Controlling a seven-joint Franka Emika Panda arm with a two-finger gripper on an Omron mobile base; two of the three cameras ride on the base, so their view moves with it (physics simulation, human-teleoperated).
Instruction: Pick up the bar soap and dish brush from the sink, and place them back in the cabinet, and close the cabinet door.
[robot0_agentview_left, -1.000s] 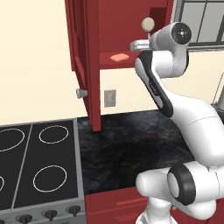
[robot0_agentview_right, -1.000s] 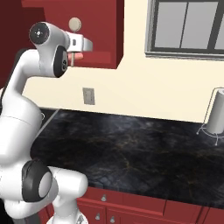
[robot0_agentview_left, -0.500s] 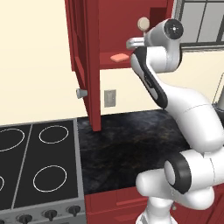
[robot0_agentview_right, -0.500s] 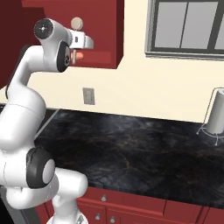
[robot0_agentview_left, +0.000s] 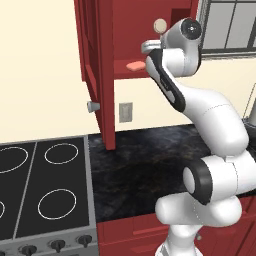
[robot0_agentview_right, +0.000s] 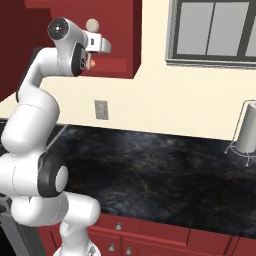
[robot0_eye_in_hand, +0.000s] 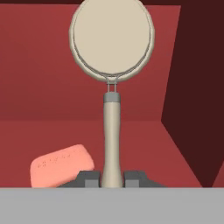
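Left base view: my arm reaches up into the open cabinet (robot0_agentview_left: 150, 35). The cabinet door (robot0_agentview_left: 97, 70) stands swung out toward the camera, its grey knob (robot0_agentview_left: 92, 106) facing left. The bar soap (robot0_agentview_left: 135, 65) lies flat on the cabinet's shelf, just left of my wrist. The round head of the dish brush (robot0_agentview_left: 160, 25) shows above my hand, inside the cabinet opening. Below: the black stone counter (robot0_agentview_left: 150, 165), a wall outlet (robot0_agentview_left: 125, 112), the stove top (robot0_agentview_left: 42, 185) with 4 ring burners at left.

Right base view: my hand is raised at the cabinet (robot0_agentview_right: 120, 45), the dish brush (robot0_agentview_right: 92, 24) head poking up above it against the red interior. A sliver of the bar soap (robot0_agentview_right: 90, 63) shows just under my wrist. A window (robot0_agentview_right: 215, 30) sits to the right, a wall outlet (robot0_agentview_right: 101, 109) below, and the black counter (robot0_agentview_right: 165, 170) carries a grey cylinder on a wire stand (robot0_agentview_right: 247, 132) at far right.

Hand view: my gripper (robot0_eye_in_hand: 112, 178) is clenched on the dish brush (robot0_eye_in_hand: 112, 48) handle, 1 fingertip (robot0_eye_in_hand: 89, 178) on either side. The handle runs straight up to the disc head in front of the cabinet's red back wall. The bar soap (robot0_eye_in_hand: 61, 165) lies on the shelf left of the handle, close to it; I cannot tell whether they touch.
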